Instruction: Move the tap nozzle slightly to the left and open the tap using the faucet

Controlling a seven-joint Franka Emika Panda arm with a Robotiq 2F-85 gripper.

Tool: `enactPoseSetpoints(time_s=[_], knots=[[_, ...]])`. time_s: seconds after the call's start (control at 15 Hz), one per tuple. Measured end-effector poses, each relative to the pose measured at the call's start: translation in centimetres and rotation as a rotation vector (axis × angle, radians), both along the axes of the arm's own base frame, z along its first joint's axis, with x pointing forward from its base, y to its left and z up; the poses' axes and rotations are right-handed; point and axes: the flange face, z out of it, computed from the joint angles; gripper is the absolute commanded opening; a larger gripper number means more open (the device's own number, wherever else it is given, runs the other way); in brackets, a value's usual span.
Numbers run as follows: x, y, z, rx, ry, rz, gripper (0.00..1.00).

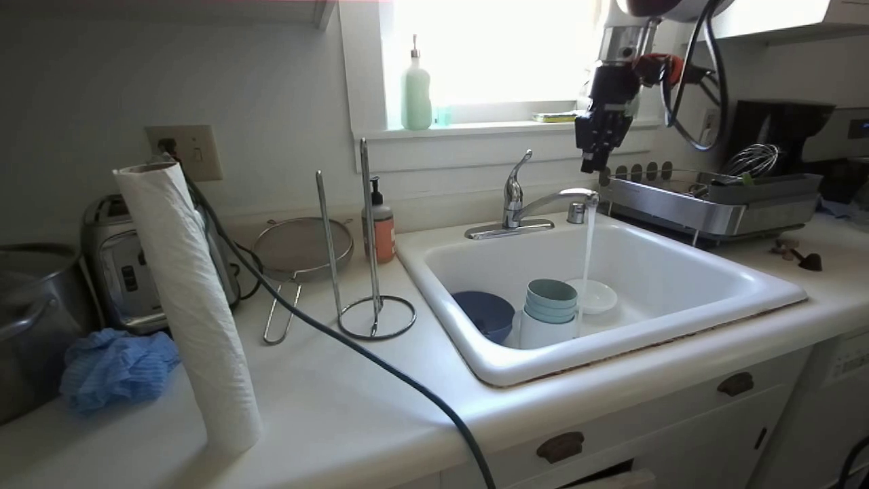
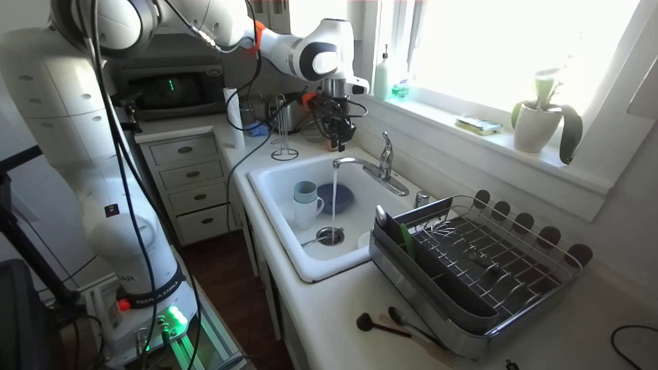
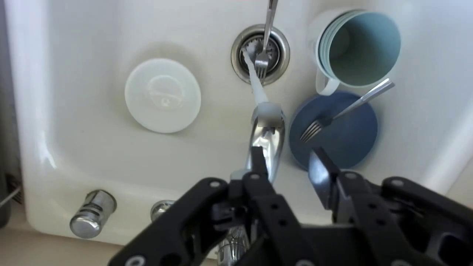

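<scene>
The chrome tap stands at the sink's back edge, and also shows in an exterior view. Its slim tap nozzle reaches over the basin, with water running from its tip; it also shows in an exterior view and the wrist view. The faucet, a short lever, rises upright from the base, also in an exterior view. My gripper is open and empty, pointing down above the nozzle and apart from it. It shows in both exterior views. In the wrist view it partly hides the tap.
The white sink holds stacked cups, a blue bowl, a white dish and forks. A metal dish rack stands beside the sink. A wire stand and soap bottle stand on the counter's opposite side.
</scene>
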Motion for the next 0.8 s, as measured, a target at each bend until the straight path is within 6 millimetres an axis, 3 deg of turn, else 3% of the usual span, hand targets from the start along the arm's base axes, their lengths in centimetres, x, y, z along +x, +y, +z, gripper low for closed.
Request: enactPoseSetpoints(time_s=[0.33,0.6,0.8], knots=[[-4.4,0.9,5.6,-0.116,0.080,-0.048,0.99],[-6.7,1.3,9.4,-0.124,0.048,-0.053,1.00],[-6.6,1.3,9.0,-0.123,0.056,-0.053,1.00]])
